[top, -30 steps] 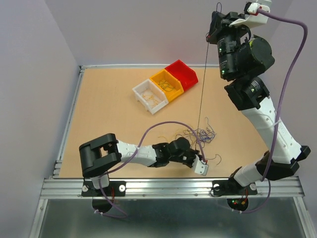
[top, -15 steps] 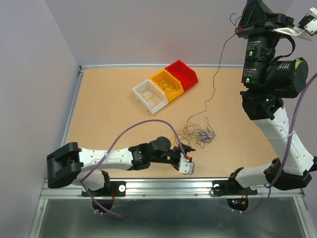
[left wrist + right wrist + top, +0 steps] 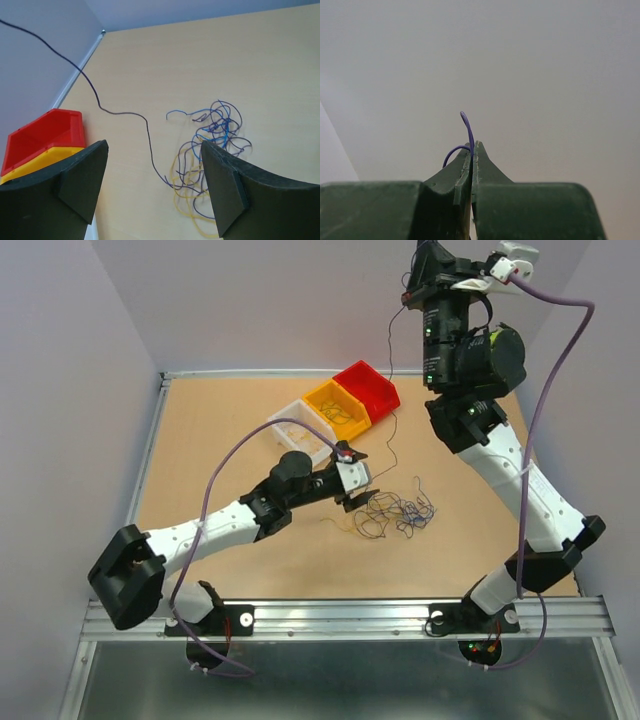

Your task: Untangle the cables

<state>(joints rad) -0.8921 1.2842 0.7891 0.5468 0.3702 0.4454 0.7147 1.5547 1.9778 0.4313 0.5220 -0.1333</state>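
The cables (image 3: 397,512) lie as a loose tangle of thin yellow, blue and dark purple wires on the table, and the left wrist view shows the tangle (image 3: 212,145) ahead and to the right. My left gripper (image 3: 362,490) hovers just left of the tangle; the gripper (image 3: 152,180) is open and holds nothing. My right gripper (image 3: 413,282) is raised high above the far right of the table. The gripper (image 3: 471,146) is shut on one dark purple cable (image 3: 466,122). This cable (image 3: 393,430) hangs slack down towards the tangle, and the same strand (image 3: 100,107) crosses the left wrist view.
A white bin (image 3: 290,422), a yellow bin (image 3: 335,405) and a red bin (image 3: 368,387) stand in a row at the back centre, with thin wires in the white and yellow ones. My left arm lies across the front of the white bin. Walls close the table at left and back.
My left gripper has opened and its arm has swung from the near edge up towards the bins. The dark purple cable, taut a second ago, now hangs slack from my raised right gripper.
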